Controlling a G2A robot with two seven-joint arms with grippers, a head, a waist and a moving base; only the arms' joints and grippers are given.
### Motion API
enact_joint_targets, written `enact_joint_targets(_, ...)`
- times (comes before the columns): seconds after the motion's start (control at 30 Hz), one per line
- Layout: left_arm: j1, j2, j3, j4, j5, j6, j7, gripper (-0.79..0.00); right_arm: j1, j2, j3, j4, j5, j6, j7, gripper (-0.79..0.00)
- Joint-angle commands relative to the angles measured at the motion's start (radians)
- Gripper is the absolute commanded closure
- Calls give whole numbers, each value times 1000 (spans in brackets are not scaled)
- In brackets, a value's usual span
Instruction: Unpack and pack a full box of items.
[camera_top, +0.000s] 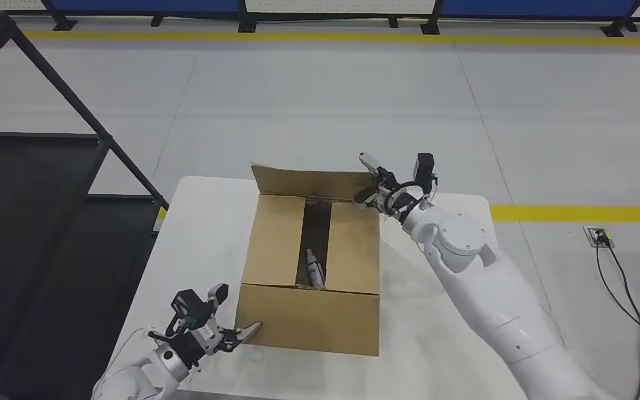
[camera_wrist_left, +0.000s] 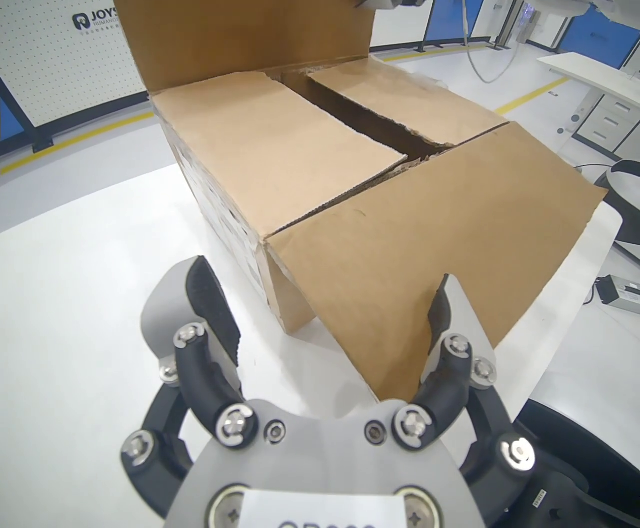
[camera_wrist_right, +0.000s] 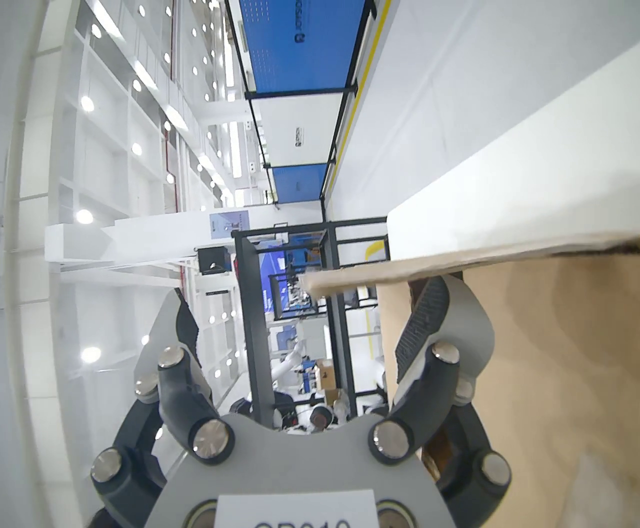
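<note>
On the white desk (camera_top: 200, 230) the cardboard box (camera_top: 275, 240) stands in the middle, between my two arms. Its two side flaps (camera_wrist_left: 280, 145) are folded in over the top with a dark gap between them. Through that gap I see a pale, slim item (camera_top: 314, 268) lying inside; what it is I cannot tell. The far flap (camera_top: 310, 182) stands upright, and the near flap (camera_top: 310, 320) hangs out and down toward me. My left fingers (camera_wrist_left: 210, 305) are spread wide and hold nothing. They sit low over the desk, just beside the box's near left corner, pointing at the near flap. My right fingers (camera_wrist_right: 425, 320) are likewise spread and empty, up at the far right corner of the box. The far flap's edge runs just past their tips; whether one of them touches the cardboard I cannot tell.
</note>
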Motion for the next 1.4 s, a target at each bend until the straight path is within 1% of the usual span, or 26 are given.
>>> enact_joint_targets(0.0, 2, 1, 0, -2, 0, 0, 3, -785, 35, -17, -32, 29, -31, 12, -69, -785)
enact_joint_targets(0.13, 10, 3, -1, -5, 0, -2, 11, -785, 94, -55, -89, 102, -68, 25, -159, -785)
enact_joint_targets(0.23, 14, 5, -3, -3, -8, -4, 18, -785, 121, -82, -128, 153, -111, 21, -232, -785)
enact_joint_targets(0.4, 14, 7, -3, -1, -15, -7, 17, -785, 158, -125, -193, 237, -192, 48, -329, -785)
enact_joint_targets(0.6, 13, 11, -1, 2, -15, -14, 21, -785, 184, -175, -250, 324, -264, 86, -400, -785)
enact_joint_targets(0.77, 16, 14, -5, 4, -17, -26, 29, -785, 207, -210, -266, 385, -274, 102, -382, -785)
enact_joint_targets(1.0, 31, 20, -20, -3, -26, -51, 42, -785, 236, -243, -270, 452, -291, 107, -305, -785)
enact_joint_targets(1.07, 34, 22, -22, -7, -27, -57, 44, -785, 240, -249, -266, 465, -296, 102, -294, -785)
enact_joint_targets(1.2, 41, 25, -23, -13, -17, -67, 49, -785, 245, -254, -258, 486, -310, 104, -229, -785)
enact_joint_targets(1.37, 45, 28, -18, -13, 20, -49, 55, -785, 246, -255, -241, 494, -329, 101, -164, -785)
